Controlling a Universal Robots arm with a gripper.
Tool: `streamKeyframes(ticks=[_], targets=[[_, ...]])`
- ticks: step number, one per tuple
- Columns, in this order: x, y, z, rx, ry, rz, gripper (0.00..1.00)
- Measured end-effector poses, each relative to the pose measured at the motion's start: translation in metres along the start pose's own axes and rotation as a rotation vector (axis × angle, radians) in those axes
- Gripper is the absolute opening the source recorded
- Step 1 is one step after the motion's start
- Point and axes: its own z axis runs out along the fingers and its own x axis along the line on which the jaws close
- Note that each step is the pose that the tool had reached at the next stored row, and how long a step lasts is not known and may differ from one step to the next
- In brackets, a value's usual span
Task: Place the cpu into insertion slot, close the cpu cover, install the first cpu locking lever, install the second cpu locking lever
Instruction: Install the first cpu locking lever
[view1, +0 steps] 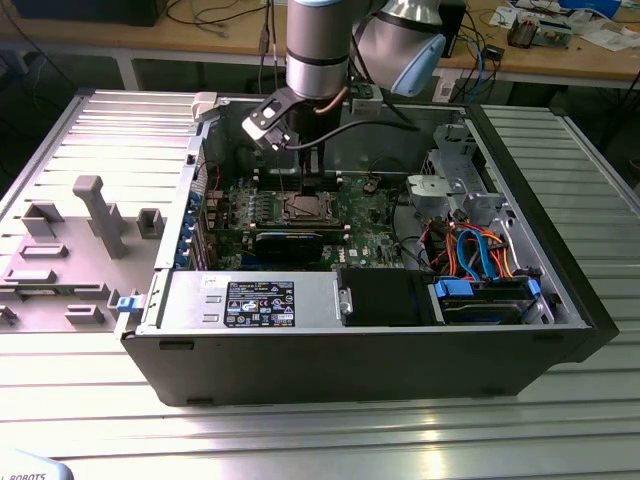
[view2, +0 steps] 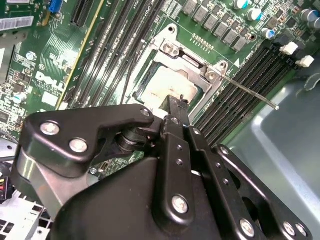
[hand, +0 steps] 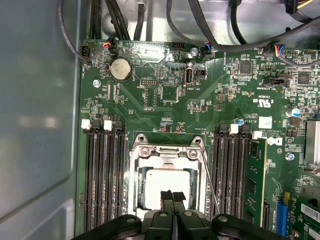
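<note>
One small square cpu with a dull silver top (hand: 157, 182) lies in the single square insertion slot (view1: 303, 208). One thin silver cpu cover (hand: 165, 152) frames it, lying down over it. The black two-fingered gripper (hand: 173, 196) is closed on nothing, its tips just over the cpu. One thin steel lever rod (view2: 250, 92) sticks out beside the slot. In the exterior view, one long black card (view1: 290, 243) sits at six o'clock from the slot.

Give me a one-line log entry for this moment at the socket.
cpu: in insertion slot | cpu cover: down over cpu | tool: shut, tips at cpu, contact unclear | lever rod: sticking out from slot corner
</note>
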Motion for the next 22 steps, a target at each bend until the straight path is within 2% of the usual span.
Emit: streamKeyframes(ticks=[9,13,15,16,21,22], targets=[[-0.0001,-0.0001,-0.0076,0.0002,-0.0004,0.0,0.11],[-0.0002,-0.0001,-0.0171,0.0001,-0.0004,0.0,0.11],[-0.0003,-0.0002,-0.024,0.0002,-0.0008,0.0,0.11],[-0.0003,-0.0001,-0.0252,0.0001,-0.0011,0.0,0.11],[-0.0003,-0.0002,-0.0252,0.0002,-0.0018,-0.003,0.11],[-0.0003,-0.0002,-0.0252,0.0001,-0.0019,-0.018,0.11]])
